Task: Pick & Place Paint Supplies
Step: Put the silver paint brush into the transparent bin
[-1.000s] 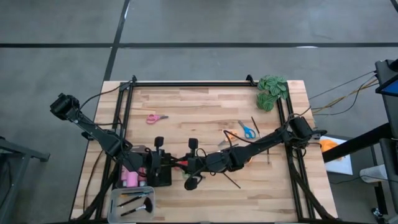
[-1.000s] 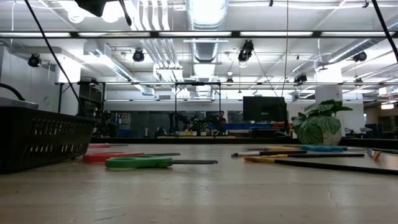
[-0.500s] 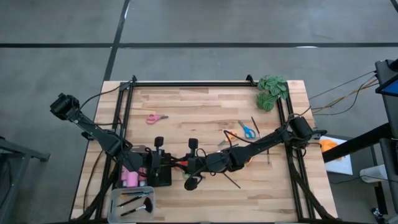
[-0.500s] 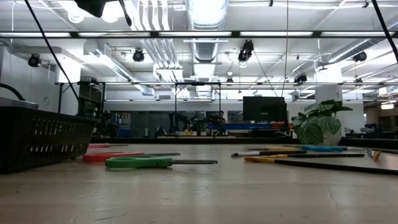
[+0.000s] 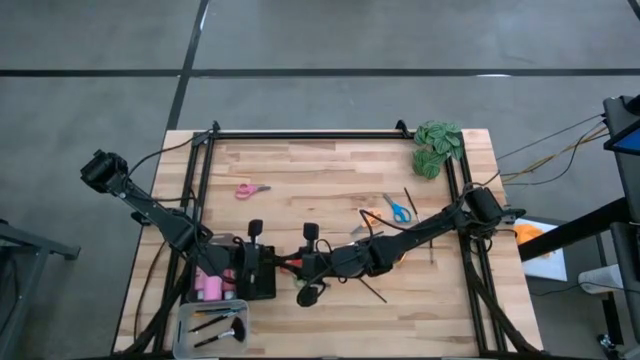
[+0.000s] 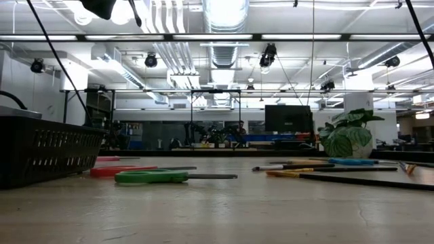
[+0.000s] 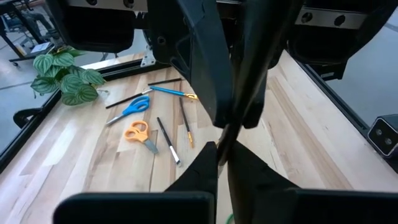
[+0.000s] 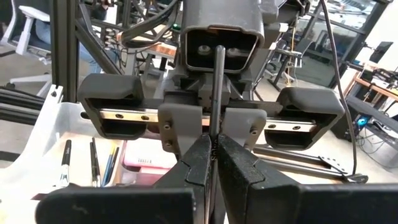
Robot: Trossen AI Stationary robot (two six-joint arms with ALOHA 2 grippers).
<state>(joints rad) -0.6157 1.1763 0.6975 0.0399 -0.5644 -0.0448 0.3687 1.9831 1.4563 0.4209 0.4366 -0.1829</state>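
Left gripper and right gripper nose to nose above the table, both pinching one thin brush

Where the left gripper meets the right gripper, the thin dark brush handle pinched between them is hidden in the overhead view by both arms. The low view's edge cuts off the black mesh basket.
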